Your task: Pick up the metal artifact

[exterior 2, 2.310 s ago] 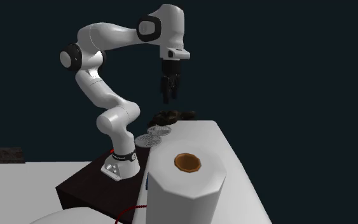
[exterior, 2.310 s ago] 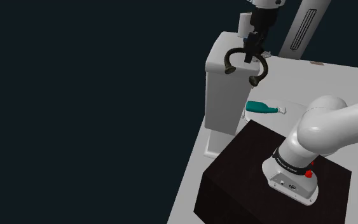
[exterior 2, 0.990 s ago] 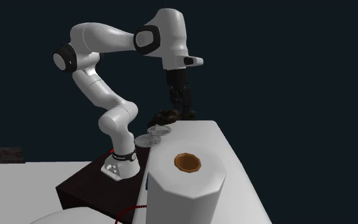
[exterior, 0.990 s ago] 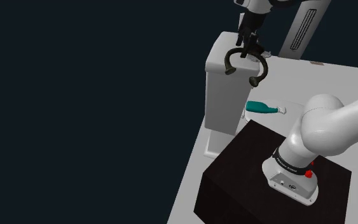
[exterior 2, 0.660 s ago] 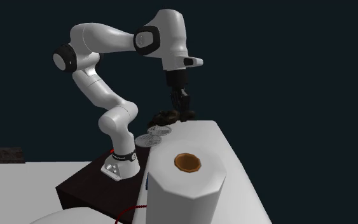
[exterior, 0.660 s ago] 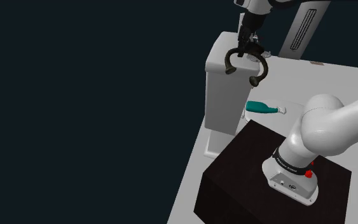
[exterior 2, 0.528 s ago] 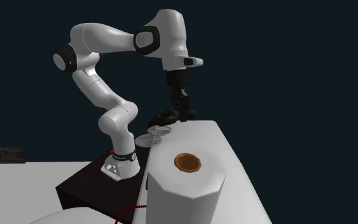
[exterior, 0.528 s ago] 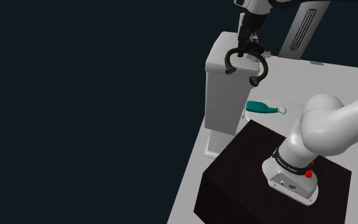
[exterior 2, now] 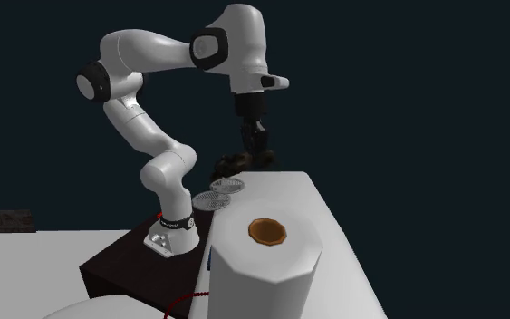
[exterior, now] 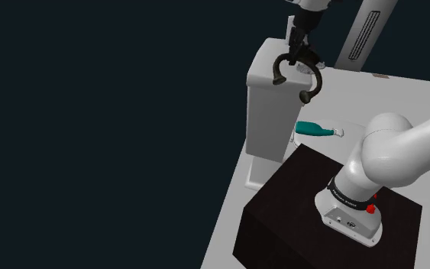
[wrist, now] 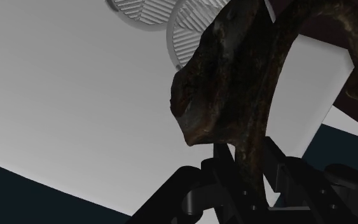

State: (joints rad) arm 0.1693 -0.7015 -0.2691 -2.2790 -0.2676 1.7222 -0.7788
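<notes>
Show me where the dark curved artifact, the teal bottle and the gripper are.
dark curved artifact [exterior: 317,78]: shoulder view, the arc's side toward that view's right.
teal bottle [exterior: 310,129]: shoulder view, middle of its body.
gripper [exterior: 297,56]: shoulder view, between its fingertips, at the artifact's top.

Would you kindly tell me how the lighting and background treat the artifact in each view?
Shoulder view: the dark artifact stands out well against the pale cabinet behind it. Second exterior view: it nearly merges with the dark backdrop. Wrist view: seen very close, it shows a mottled surface with a faint sheen and no strong glare, clasped by the tool.
</notes>
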